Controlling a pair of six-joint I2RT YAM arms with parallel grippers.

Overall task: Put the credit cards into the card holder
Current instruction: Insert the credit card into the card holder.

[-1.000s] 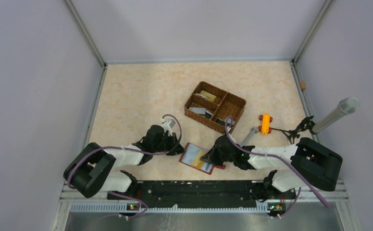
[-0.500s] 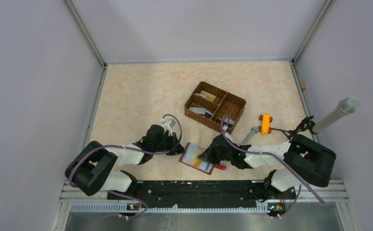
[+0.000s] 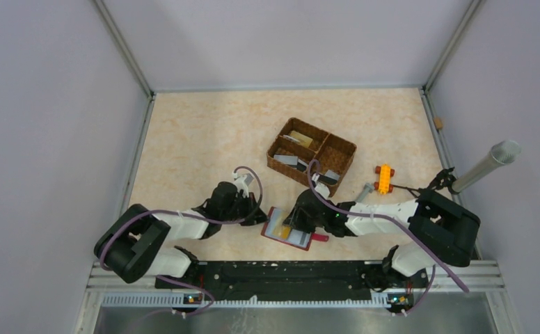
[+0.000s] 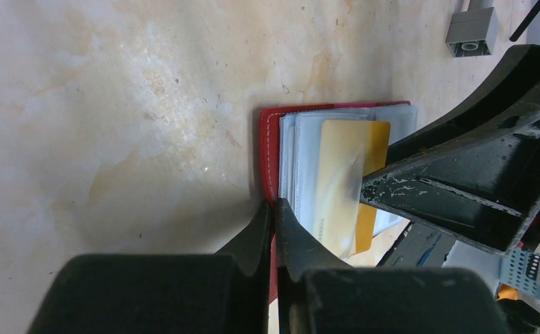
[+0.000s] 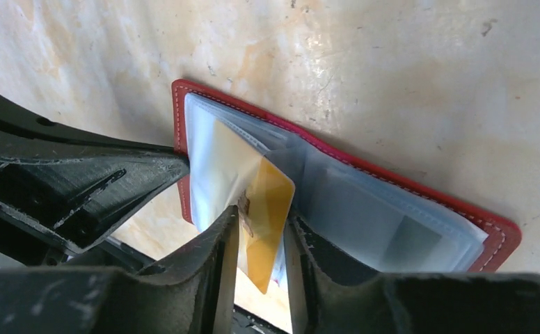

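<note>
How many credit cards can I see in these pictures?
4: one gold-tan plastic card half inside the dark red folding card holder; three in the brown wicker basket: tan card, grey card, second grey card. More may be hidden.

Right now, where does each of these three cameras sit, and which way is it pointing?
Top external: above and behind the robot, looking down on the beige table, brown wicker basket, left arm and right arm.
Left wrist: on the left arm, looking along its shut left gripper at the dark red leather-like card holder.
Right wrist: on the right arm, its right gripper straddling the gold-tan plastic card.
Both wrist views share the holder, the card and the other arm's gripper.
</note>
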